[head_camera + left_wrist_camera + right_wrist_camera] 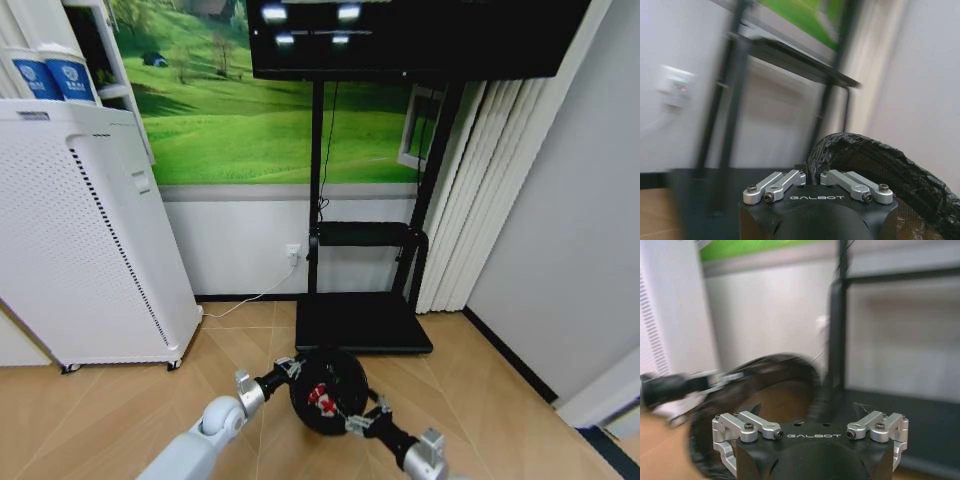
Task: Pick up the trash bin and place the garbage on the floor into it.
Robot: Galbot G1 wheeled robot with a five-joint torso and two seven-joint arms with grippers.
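The trash bin (341, 371), small, round and black with a liner bag, sits low in front of me above the wood floor. Red-and-white garbage (320, 396) lies inside it. My left gripper (291, 368) is shut on the bin's rim on the left side; the crinkled liner edge (875, 155) curves just beyond that wrist. My right gripper (359, 420) stands open at the near right of the rim, and I cannot tell whether it touches. In the right wrist view the bin (771, 371) is a blurred dark ring.
A tall white perforated appliance (80, 240) stands at the left, with blue-and-white paper cups (55, 72) on top of it. A black TV stand with a flat base (360, 322) is just beyond the bin. A wall socket (293, 252), curtains (470, 200) and a grey wall (570, 250) lie ahead and right.
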